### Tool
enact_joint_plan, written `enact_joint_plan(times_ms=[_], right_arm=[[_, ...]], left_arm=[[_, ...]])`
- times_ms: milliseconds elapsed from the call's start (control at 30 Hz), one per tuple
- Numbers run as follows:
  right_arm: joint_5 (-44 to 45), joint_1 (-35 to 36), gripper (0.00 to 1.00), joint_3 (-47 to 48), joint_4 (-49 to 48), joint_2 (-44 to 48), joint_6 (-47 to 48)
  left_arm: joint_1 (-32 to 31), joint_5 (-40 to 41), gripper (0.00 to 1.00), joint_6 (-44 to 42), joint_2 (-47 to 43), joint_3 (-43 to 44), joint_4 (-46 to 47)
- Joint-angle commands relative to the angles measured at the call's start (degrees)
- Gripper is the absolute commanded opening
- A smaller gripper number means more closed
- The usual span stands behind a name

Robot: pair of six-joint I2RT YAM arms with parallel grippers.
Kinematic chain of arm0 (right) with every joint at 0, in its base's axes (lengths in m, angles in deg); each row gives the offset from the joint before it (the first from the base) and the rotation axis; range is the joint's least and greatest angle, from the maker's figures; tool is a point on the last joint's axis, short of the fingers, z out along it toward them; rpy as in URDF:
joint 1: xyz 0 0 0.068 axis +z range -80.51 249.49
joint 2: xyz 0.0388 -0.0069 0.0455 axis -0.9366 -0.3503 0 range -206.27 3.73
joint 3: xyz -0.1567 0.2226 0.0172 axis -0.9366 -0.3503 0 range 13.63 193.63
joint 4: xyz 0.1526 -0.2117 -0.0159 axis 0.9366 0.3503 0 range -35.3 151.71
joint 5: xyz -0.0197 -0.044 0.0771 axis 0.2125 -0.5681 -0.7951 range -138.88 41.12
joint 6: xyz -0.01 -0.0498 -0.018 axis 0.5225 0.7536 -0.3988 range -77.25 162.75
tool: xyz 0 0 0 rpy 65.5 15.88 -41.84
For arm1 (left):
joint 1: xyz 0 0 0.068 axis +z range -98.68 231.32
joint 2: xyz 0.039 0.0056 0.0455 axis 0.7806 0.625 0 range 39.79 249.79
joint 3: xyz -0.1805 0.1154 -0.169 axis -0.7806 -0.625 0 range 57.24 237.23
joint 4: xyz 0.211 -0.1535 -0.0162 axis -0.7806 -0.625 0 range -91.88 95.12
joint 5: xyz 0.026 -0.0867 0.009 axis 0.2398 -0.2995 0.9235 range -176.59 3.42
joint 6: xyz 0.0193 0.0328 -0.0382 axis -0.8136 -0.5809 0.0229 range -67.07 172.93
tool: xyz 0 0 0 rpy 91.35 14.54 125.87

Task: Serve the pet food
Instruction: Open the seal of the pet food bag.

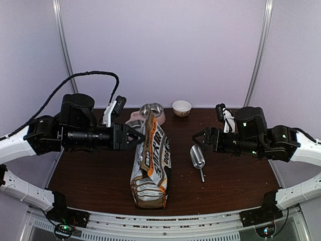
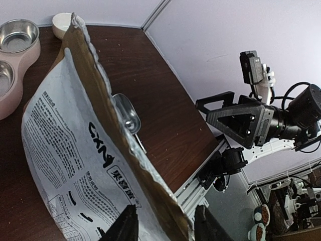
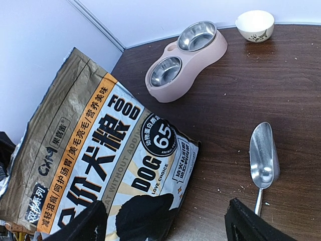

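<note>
The printed white-and-kraft pet food bag (image 1: 150, 165) stands at the table's middle, its top edge leaning toward the back. The kibble is hidden inside it. My left gripper (image 1: 134, 136) is open at the bag's upper left. In the left wrist view its fingers (image 2: 123, 228) straddle the bag's torn silver-lined top edge (image 2: 150, 170) without pinching it. My right gripper (image 1: 200, 138) is open and empty, to the right of the bag and above the metal scoop (image 1: 197, 156). In the right wrist view the bag's front (image 3: 100, 160) lies on the left side, ahead of that gripper.
A pink double-bowl feeder (image 1: 150, 113) with two steel bowls stands behind the bag. A small white bowl (image 1: 181, 107) sits at the back middle. The scoop (image 3: 263, 155) lies flat on the brown table (image 1: 90, 175), with a few crumbs around it.
</note>
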Motion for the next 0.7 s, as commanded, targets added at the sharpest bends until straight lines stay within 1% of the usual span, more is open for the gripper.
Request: enact_joint_plan(times_ms=[0, 267, 467, 667], right_arm=[[1.5, 0.4, 0.82, 0.2, 0.2, 0.8, -0.2], [1.1, 0.3, 0.82, 0.5, -0.2, 0.4, -0.1], [-0.3, 0.4, 0.8, 0.6, -1.2, 0.3, -0.2], [-3.3, 1.0, 0.79, 0.6, -4.3, 0.7, 0.2]], left_arm=[[0.3, -0.7, 0.38, 1.2, -0.6, -1.0, 1.8], [0.3, -0.6, 0.23, 2.0, -1.4, -2.3, 3.3], [0.3, -1.5, 0.12, 2.8, -2.2, -3.8, 5.5], [0.3, -3.1, 0.07, 4.0, -2.4, -5.5, 8.9]])
